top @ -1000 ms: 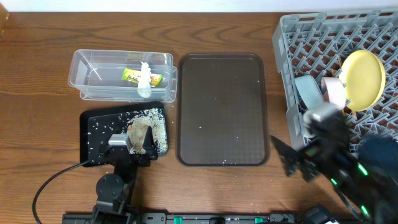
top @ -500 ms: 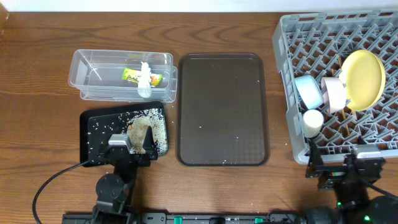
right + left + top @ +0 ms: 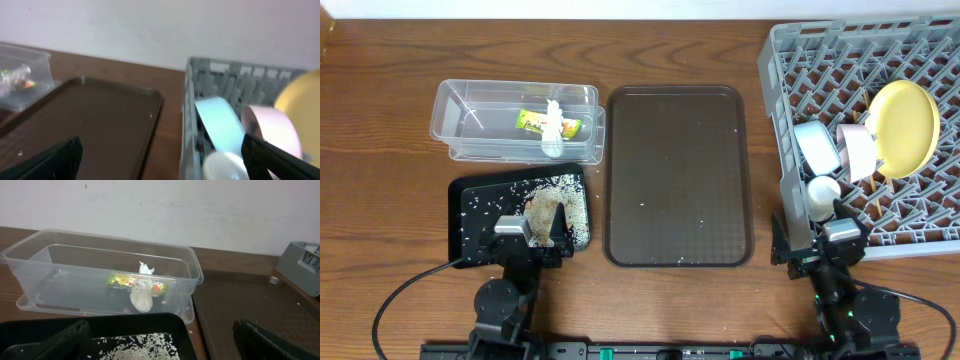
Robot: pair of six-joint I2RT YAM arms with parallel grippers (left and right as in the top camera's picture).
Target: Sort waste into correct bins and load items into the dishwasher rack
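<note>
On the left of the table, the sorting looks finished: the clear tub (image 3: 470, 100) holds the green-and-orange wrapper (image 3: 532, 121) and the crumpled tissue (image 3: 552, 130), touching each other, and the rice scraps (image 3: 563, 200) lie scattered in the black tray (image 3: 470, 215) just in front of it. Between the bins and the rack, the brown serving tray (image 3: 678, 175) carries nothing but a few stray specks.

At the right edge, the dishwasher rack (image 3: 820, 60) holds the yellow plate (image 3: 903, 125) on edge among the pegs, with the pale pinkish-white bowl (image 3: 858, 148) and the light blue bowl (image 3: 815, 148) tipped up beside it, and a small white cup-like piece (image 3: 823, 192) near the front corner. I can make out the chopsticks in the overhead view, among the lattice by the yellow plate.

Both arms are raised at the table's near edge. The left gripper (image 3: 535, 232) hangs over the black tray's front rim, fingers spread wide and holding nothing; the right gripper (image 3: 815, 248), just before the rack's corner, is likewise spread and empty. By my reading the task is essentially complete.
</note>
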